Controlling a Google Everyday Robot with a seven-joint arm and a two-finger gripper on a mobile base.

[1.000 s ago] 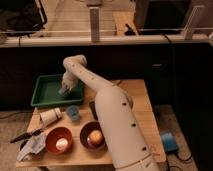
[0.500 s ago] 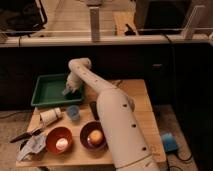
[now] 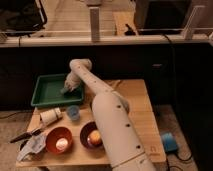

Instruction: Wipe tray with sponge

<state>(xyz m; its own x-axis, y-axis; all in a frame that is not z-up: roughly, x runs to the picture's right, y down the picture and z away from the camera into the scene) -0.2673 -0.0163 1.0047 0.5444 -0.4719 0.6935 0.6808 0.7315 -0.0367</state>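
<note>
Tray [image 3: 47, 92] — green, sponge [image 3: 65, 90] inside, under closed hand [image 3: 67, 89]

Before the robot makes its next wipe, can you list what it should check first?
1. Large shallow green plastic tray sits flat on the wooden table: ok.
2. Gripper is down inside the tray, at its right end: ok.
3. Gripper shut: ok.
4. Small blue-grey sponge is under the gripper: ok.
5. Rest of the tray floor is bare for wiping: ok.
6. Small round blue cup stands outside the tray, clear of the rim: ok.
</note>
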